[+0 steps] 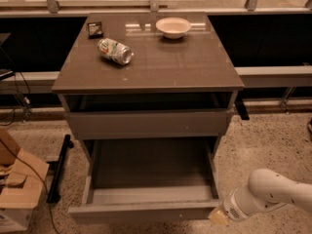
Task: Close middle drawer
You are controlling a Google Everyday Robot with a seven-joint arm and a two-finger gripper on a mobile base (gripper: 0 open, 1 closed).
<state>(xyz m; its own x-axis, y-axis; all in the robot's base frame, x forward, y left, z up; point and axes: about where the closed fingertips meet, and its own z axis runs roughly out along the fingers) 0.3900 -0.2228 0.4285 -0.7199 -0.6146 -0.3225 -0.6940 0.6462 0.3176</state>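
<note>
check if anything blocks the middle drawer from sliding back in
Nothing visible does. The middle drawer shows no object in its tray or behind it, and the gripper is at the right end of its front panel.

Lighting is dim and warm. Light from above produces glare on the cabinet top (165, 62), upper centre. The middle drawer (146, 211) tray lies in shadow. The gripper (219, 216), lower right at the drawer's front corner, catches light.
</note>
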